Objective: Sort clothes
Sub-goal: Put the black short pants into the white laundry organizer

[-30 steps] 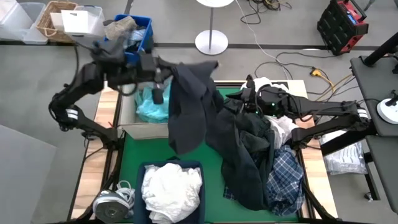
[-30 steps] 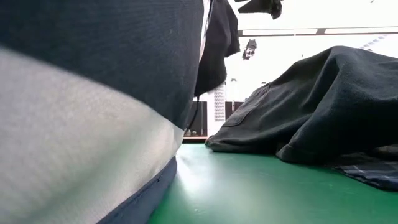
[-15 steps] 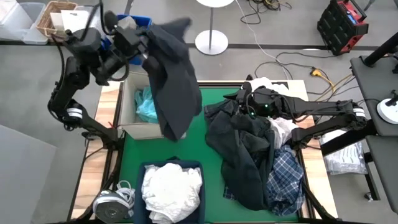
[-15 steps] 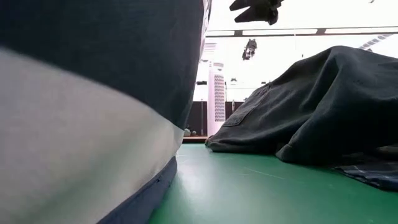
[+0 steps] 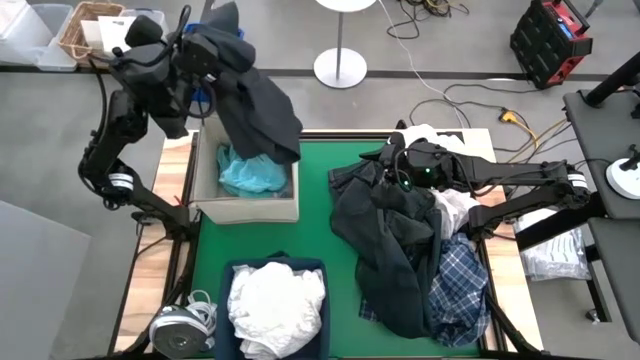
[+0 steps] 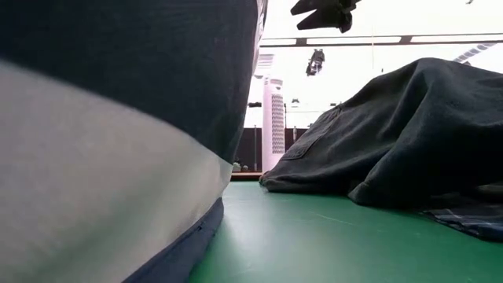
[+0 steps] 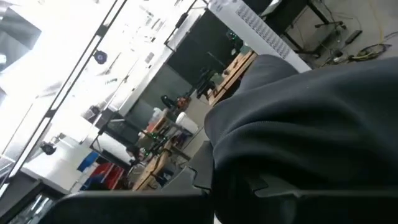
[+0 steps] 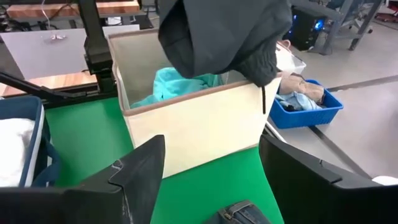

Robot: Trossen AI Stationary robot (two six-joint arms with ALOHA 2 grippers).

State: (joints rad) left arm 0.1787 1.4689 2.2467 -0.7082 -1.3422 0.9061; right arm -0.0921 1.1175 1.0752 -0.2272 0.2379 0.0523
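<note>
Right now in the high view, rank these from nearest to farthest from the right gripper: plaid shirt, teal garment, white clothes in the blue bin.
1. plaid shirt, right pile, just below the right gripper.
2. teal garment, in the beige box, across the mat.
3. white clothes, front bin; close to the teal garment's distance.

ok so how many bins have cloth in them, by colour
beige bin: 1, holds a teal garment
dark blue bin: 1, holds white clothes
bright blue crate: 1, off the table, holds a tan and pale-blue bundle
total: 3
</note>
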